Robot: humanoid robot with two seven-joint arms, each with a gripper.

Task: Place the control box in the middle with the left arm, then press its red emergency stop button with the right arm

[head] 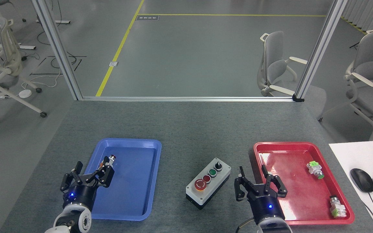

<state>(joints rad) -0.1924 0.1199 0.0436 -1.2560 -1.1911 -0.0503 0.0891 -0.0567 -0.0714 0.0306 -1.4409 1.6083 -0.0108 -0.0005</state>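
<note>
box [208, 183] sits mid-frame; right gripper [258, 186] spread empty beside it: red stop already pressed, move the open gripper away from the box.

Beyond the table's far edge, a smooth grey floor [199, 55] marked with yellow tape lines [119, 48]. Two slanted aluminium posts [56, 48] rising from the far corners, joined by a rail [186, 98] along that edge. Grey office chairs: one [275, 66] behind the right post, another [367, 81] at far right, one [5, 64] at left among loose cables [60, 61]. Even, soft light.
</note>
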